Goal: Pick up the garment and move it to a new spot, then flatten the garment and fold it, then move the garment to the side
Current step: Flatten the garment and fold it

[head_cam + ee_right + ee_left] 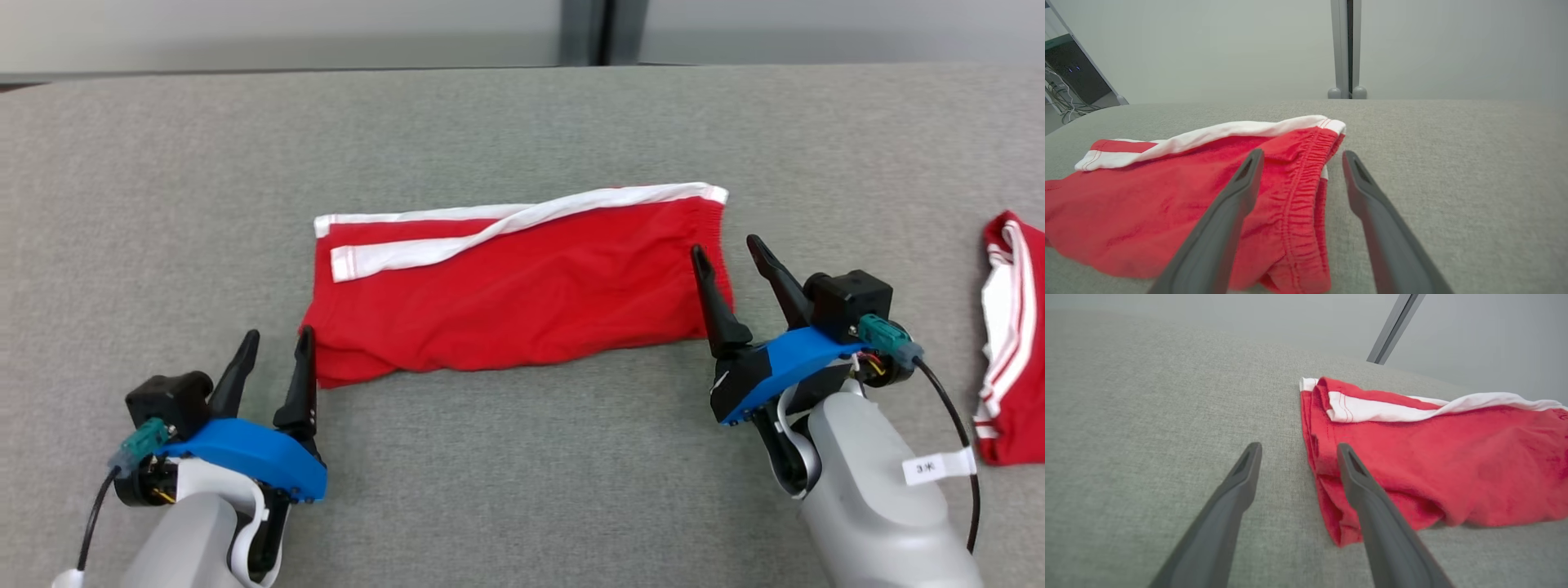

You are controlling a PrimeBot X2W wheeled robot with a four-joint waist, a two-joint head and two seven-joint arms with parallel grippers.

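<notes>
So the garment (522,286) is a pair of red shorts with white side stripes, folded into a long band. It's a bit wrinkly and lies flat in the middle of the grey counter (522,122). The left tool (276,347) sits at its 8 o'clock corner, fingers spread, gripping nothing. The right tool (727,249) is at the 3 o'clock end by the elastic waistband, also wide. Another red-and-white piece (1008,343) lies farther out at 3 o'clock.

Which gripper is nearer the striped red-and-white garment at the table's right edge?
Right. The right gripper sits open at the waistband end of the red shorts, bare table between it and the striped garment. The left gripper is open at their opposite end, farther away.
</notes>
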